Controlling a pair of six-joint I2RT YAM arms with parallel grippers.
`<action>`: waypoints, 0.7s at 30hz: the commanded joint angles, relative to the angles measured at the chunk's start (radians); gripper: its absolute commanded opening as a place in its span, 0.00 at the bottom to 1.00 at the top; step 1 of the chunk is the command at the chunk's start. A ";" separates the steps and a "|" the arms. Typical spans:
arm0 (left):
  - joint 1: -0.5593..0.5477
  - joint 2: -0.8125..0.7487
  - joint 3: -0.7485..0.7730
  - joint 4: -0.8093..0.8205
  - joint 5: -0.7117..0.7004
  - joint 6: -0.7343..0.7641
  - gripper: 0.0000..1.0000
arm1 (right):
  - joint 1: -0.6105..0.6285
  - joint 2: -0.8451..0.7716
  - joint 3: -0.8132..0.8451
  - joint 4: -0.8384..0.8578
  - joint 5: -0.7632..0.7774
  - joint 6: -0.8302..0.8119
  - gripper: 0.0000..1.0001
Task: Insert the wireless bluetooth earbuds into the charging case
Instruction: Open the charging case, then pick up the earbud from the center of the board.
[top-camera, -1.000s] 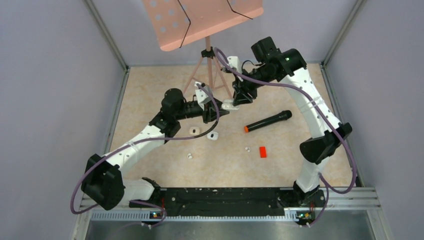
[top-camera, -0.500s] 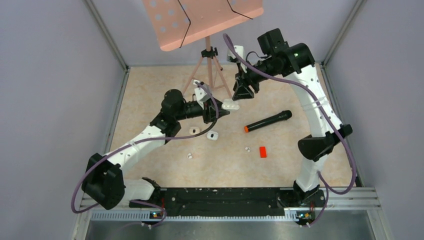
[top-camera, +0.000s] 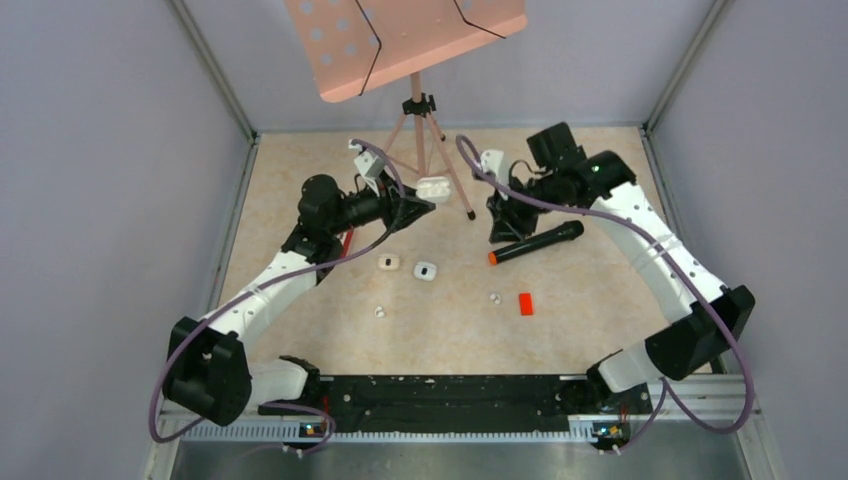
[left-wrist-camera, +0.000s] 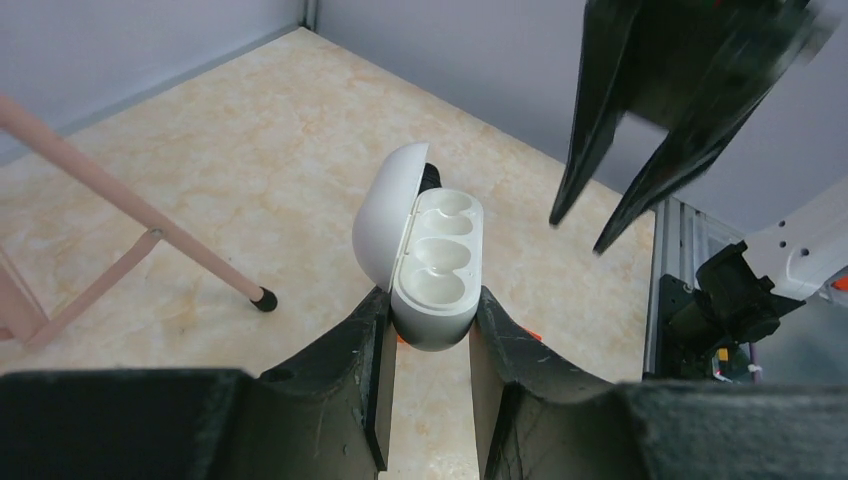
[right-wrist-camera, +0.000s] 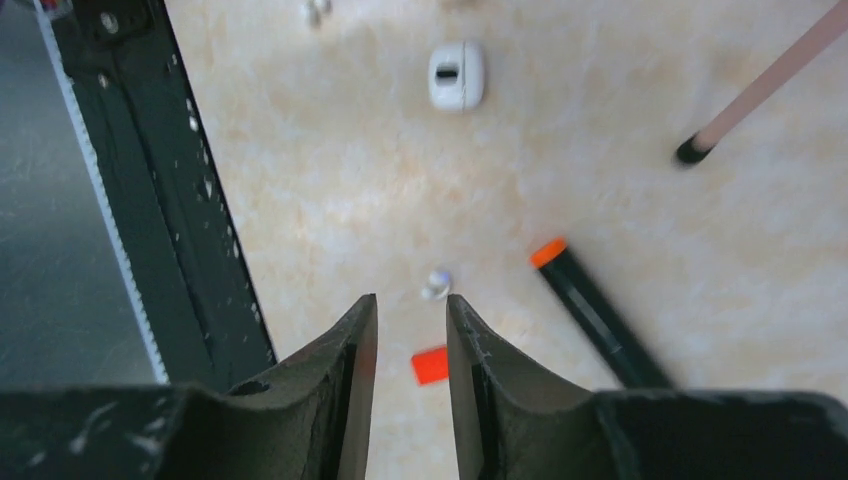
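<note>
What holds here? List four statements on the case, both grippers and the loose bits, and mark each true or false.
1. The left gripper holds an open charging case. True.
2. Both wells of that case hold earbuds. False: both wells are empty.
3. The right gripper grips the microphone. False: its fingers hold nothing, and the microphone lies on the table.
4. A loose earbud lies on the table near the red block. True.

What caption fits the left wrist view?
Left gripper holds the open, empty charging case aloft, right gripper nearby.
</note>
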 joint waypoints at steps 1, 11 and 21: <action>0.036 -0.088 -0.032 0.057 -0.017 -0.116 0.00 | -0.009 -0.088 -0.286 0.189 0.089 0.110 0.28; 0.124 -0.179 -0.063 -0.024 -0.005 -0.108 0.00 | -0.009 0.002 -0.601 0.336 0.231 0.343 0.22; 0.169 -0.241 -0.114 -0.023 -0.013 -0.113 0.00 | -0.009 0.163 -0.603 0.399 0.240 0.383 0.22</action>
